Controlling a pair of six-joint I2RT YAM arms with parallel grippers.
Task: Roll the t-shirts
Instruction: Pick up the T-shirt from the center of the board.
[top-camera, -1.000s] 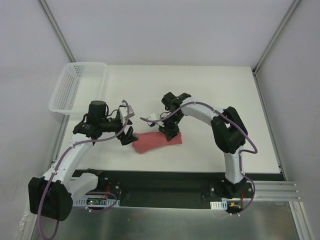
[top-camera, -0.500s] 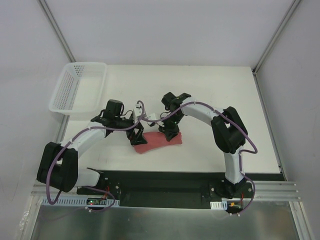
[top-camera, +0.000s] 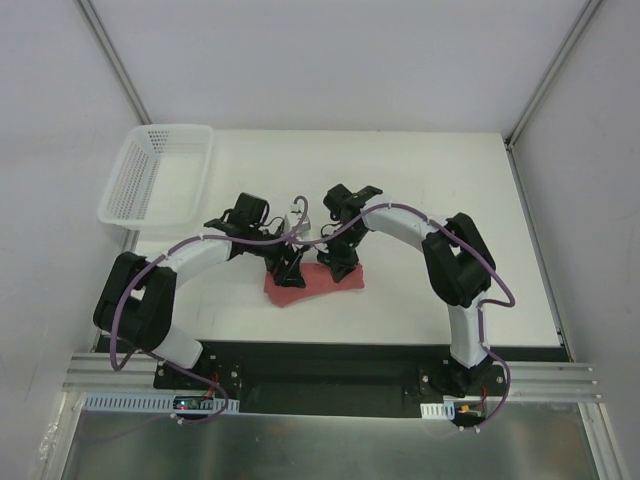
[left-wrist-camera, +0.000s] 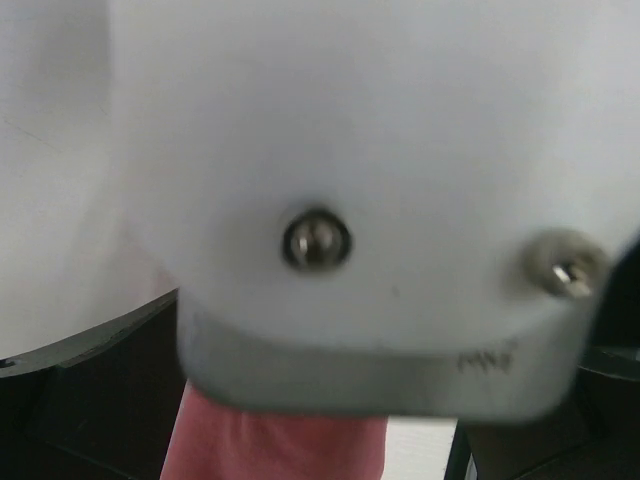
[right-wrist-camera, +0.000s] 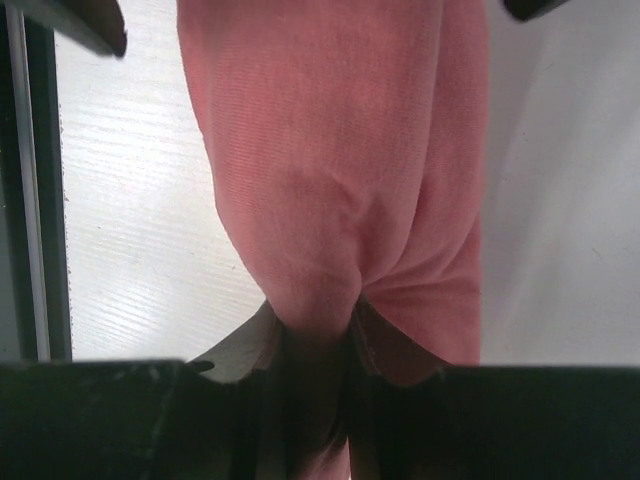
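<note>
Rolling judged underway | left gripper (top-camera: 290, 271) spread wide, poised over t-shirt's left end | t-shirt (top-camera: 316, 288) bunched mid-table (top-camera: 430, 200), towards near side | right gripper (top-camera: 340, 270) clamped on a fold | fabric judged soft, light, floppy; best pinched at thick bunched edge

**Left arm** (top-camera: 190, 255): base at 7 o'clock, elbow folded close above it, forearm running toward 3 o'clock. The wrist was bent downward. The left gripper (top-camera: 289, 268) pointed down near the centre of the surface, jaws spread wide, nothing between them.

**Right arm** (top-camera: 410, 225): base at 5 o'clock, elbow at 3 o'clock, forearm running toward 9 o'clock, wrist turned downward. The right gripper (top-camera: 340, 268) was closed to a narrow gap, pinching a fold of the t-shirt (top-camera: 318, 285).

The grippers stood just beside each other, the left at 9 o'clock of the right.
</note>
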